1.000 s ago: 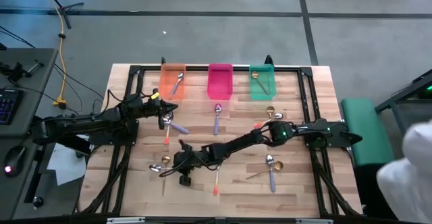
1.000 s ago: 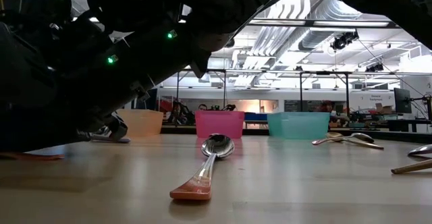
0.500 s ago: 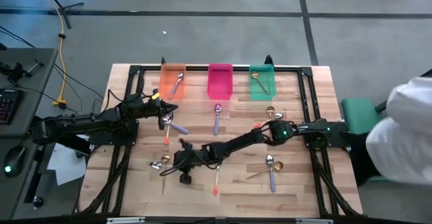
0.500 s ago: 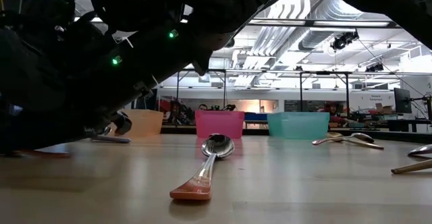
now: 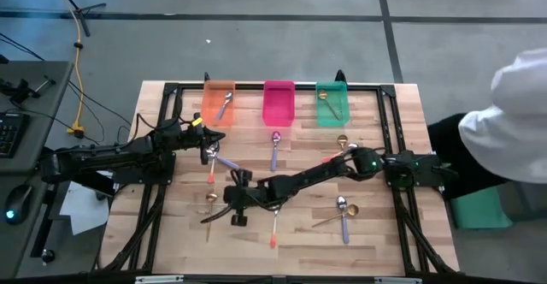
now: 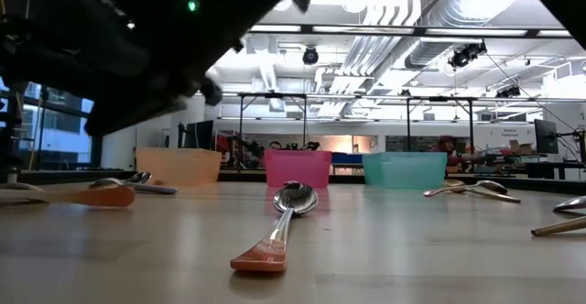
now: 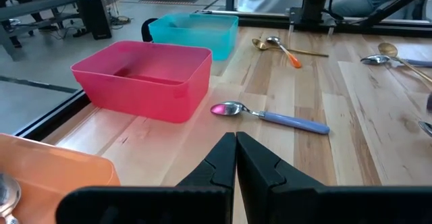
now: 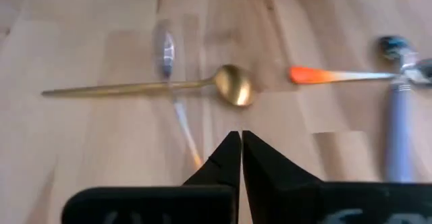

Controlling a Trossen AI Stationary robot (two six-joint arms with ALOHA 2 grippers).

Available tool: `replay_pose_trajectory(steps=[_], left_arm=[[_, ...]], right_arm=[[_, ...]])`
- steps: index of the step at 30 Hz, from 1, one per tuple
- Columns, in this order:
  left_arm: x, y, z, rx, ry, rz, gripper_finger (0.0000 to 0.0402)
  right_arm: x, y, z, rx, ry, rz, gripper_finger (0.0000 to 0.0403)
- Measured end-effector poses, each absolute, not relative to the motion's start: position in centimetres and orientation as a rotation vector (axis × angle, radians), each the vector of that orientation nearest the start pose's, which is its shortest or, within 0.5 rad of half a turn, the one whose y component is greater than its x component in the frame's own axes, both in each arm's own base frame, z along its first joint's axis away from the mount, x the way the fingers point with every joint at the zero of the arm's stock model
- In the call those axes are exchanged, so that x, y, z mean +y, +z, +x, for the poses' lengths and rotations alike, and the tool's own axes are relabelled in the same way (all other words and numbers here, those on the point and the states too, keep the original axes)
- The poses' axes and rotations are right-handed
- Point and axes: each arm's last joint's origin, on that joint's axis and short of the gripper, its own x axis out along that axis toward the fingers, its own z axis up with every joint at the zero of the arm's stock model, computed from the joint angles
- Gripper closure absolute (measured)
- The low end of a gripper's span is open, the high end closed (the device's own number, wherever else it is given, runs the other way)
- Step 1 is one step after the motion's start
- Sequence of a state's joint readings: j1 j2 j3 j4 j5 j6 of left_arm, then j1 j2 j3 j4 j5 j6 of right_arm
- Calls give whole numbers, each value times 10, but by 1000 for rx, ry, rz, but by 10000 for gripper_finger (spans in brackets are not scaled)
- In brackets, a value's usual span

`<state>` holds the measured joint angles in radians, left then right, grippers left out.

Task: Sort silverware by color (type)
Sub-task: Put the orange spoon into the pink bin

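My right gripper (image 5: 226, 204) hangs shut above the near left of the table, over a gold spoon (image 8: 233, 86) that lies flat on the wood. A blurred spoon with a silver bowl (image 8: 165, 48) crosses that gold spoon. Other silverware lies scattered: a purple-handled spoon (image 5: 274, 151), an orange-handled spoon (image 5: 274, 227), and a purple and a gold one (image 5: 342, 217). My left gripper (image 7: 235, 140) waits shut by the orange bin (image 5: 220, 103), touching nothing. My right gripper has nothing showing between its shut fingertips. The blurred spoon's thin handle end (image 8: 194, 155) runs close beside one fingertip, and I cannot tell whether they touch.
An orange, a pink (image 5: 279, 103) and a green bin (image 5: 332, 104) stand in a row at the far edge. The orange one holds a spoon and the green one a gold spoon. A black frame rims the table. A person in white stands at the right.
My right gripper has risen off the table and drawn back a little toward the right, its wrist turning. In the low view its dark bulk has cleared the tabletop. The silver-bowled spoon beside the gold one has left its place, and the gold spoon has shifted. The person has moved.
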<state>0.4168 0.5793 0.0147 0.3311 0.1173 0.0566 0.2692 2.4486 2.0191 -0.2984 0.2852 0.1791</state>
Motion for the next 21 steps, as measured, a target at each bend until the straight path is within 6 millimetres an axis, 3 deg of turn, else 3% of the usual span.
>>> replay_pose_trajectory(steps=[7, 16, 21], left_arm=[[51, 147, 122, 221, 293, -2, 397], [51, 146, 122, 225, 293, 2, 397], [51, 146, 122, 231, 293, 4, 397]], right_arm=[[133, 157, 522, 764, -23, 13, 387], [135, 134, 538, 664, 167, -6, 252], [134, 115, 539, 685, 206, -75, 233]])
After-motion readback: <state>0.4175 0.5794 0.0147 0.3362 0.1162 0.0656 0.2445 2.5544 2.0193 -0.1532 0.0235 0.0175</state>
